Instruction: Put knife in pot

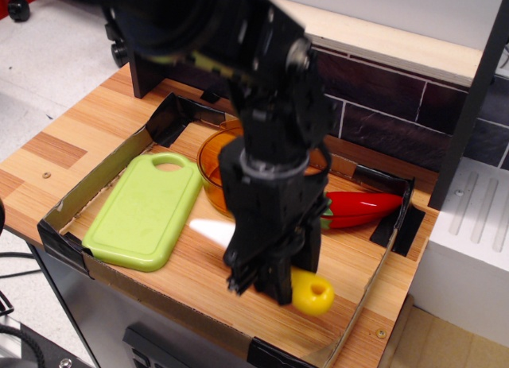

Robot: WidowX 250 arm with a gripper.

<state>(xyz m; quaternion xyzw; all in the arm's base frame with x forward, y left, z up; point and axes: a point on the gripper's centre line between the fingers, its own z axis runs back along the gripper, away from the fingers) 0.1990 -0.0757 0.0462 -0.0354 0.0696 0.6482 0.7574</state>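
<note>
- No brand, label or writing can be read on anything in view.
- The surface is a wooden table [56, 149] with pale and darker stripes; a low cardboard rim [87, 189], patched with black tape at its corners, fences off a shallow tray on it.
- Behind the table runs a wall of dark tiles [382, 106] with a pale wooden ledge [374, 38] on top; grey floor shows at upper left, and a white unit [469, 241] stands at the right.
- At the left of the tray a green board [143, 213] lies flat, its handle hole toward the back.
- Just right of the board stands the pot [216, 165], orange and see-through, at the back of the tray; the arm hides its right half.
- The black arm [262, 82] comes down from upper left and blocks the middle of the tray.
- The gripper [270, 276] has its fingers clamped on the knife [312, 294], near where handle meets blade.
- The knife is in front of the pot, not in it: its white blade [208, 229] sticks out left, blurred, its yellow handle with the end hole juts out right; whether it touches the tray floor cannot be told.
- A red chili [362, 207] with a green stem lies right of the arm, near the tray's taped right corner.
</note>
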